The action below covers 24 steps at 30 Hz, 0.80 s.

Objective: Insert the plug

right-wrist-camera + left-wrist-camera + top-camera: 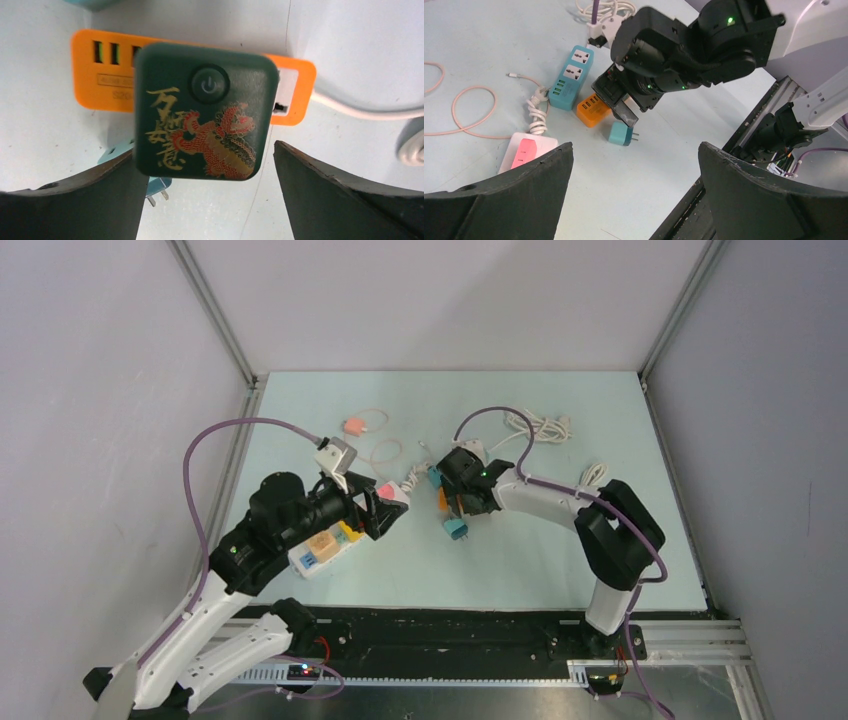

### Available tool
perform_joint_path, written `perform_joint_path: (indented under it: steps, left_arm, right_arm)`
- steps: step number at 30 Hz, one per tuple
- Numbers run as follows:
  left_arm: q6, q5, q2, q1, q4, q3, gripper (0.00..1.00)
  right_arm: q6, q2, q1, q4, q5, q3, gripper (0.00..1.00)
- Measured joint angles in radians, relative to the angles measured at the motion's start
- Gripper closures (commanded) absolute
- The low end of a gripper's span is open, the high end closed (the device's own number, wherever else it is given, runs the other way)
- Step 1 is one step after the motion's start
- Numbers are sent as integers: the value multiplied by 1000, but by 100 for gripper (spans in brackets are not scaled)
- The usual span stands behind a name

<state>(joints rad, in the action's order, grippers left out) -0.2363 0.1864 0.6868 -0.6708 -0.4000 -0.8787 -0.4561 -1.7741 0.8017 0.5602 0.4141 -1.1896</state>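
A dark green square plug (pixel 205 110) with a gold and red dragon sits over the socket end of the orange power strip (pixel 295 90), which lies at the table's middle (pixel 443 500). My right gripper (pixel 204 147) straddles this plug with the jaws spread. The left finger touches it and a gap shows at the right finger. In the top view the right gripper (pixel 462 502) hangs over the strip. My left gripper (pixel 635 145) is open and empty over bare table, left of the strip (pixel 385 510). The plug also shows in the left wrist view (pixel 624 107).
A loose teal adapter (pixel 621 134) lies beside the orange strip, prongs out. A teal power strip (pixel 571 75) lies behind it. A white strip with a pink block (pixel 526 150) and other coloured blocks (pixel 320 548) lies by the left arm. Cables (pixel 540 427) lie at the back.
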Motion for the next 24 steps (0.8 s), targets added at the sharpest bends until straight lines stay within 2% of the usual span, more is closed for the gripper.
perform_joint_path:
  steps: [6,15,22,24]
  left_arm:
    - [0,0,-8,0,0,0,2]
    - [0,0,-18,0,0,0,2]
    - [0,0,-16,0,0,0,2]
    - [0,-1,-14,0,0,0,2]
  right_arm:
    - [41,24,0,56,-4,-124,1]
    - [38,74,-20,78,-2,-135,4]
    - [31,-1,-41,69,-11,-135,12]
    - [30,-19,-45,61,-21,-135,17]
